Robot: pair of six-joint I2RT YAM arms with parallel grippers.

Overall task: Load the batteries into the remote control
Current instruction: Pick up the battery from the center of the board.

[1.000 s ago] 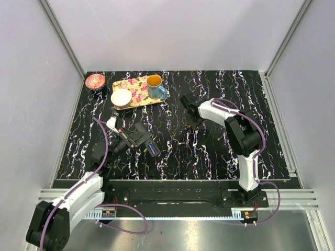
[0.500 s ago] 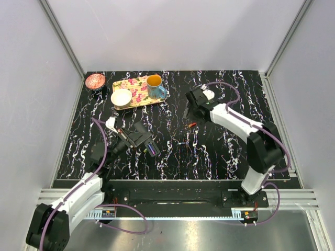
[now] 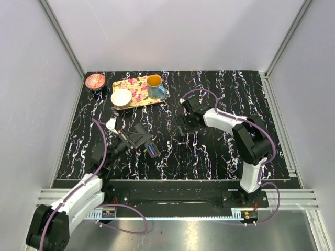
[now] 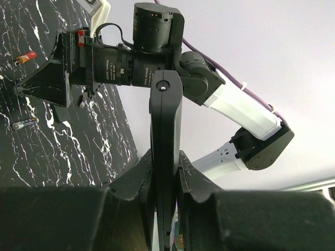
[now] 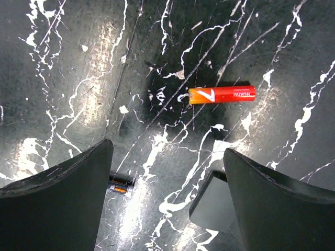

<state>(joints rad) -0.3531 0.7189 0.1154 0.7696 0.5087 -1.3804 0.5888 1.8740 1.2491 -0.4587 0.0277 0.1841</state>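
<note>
Left end effector [image 4: 165, 178] is clamped on the remote control [image 4: 166, 112], seen edge-on between its fingers. Right end effector [image 5: 167, 157] is wide open and empty, low over the tabletop [image 5: 63, 57]. The red-orange battery [image 5: 222, 94] lies flat just beyond the gap, offset towards the right finger. A second battery [image 5: 119, 184] peeks out beside the left finger. Step looks like the battery pick. Next: centre over it, descend, close across its body.
</note>
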